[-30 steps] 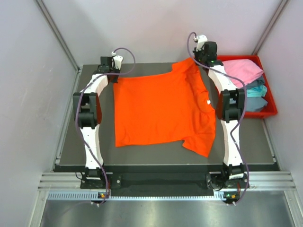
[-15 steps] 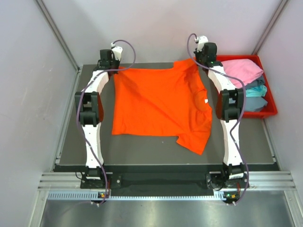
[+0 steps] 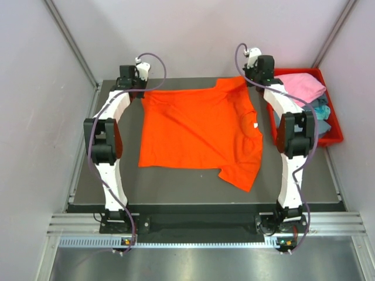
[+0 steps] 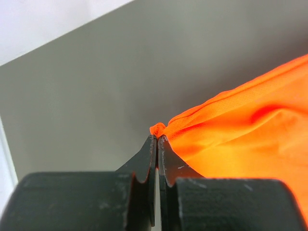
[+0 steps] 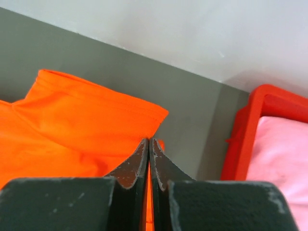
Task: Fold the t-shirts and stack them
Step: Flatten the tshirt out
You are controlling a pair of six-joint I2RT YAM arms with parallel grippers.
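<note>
The orange shirt (image 3: 199, 132) lies partly on the table (image 3: 176, 190), its raised far edge close to the table's back edge and one sleeve trailing toward the near right. The left claw (image 4: 157, 140) pinches its far left corner. The right claw (image 5: 149, 143) is clamped on the far right sleeve. Bare table runs along the near and left sides. Just right, the red bin (image 3: 335, 136) holds a pink shirt (image 3: 302, 86) on top.
</note>
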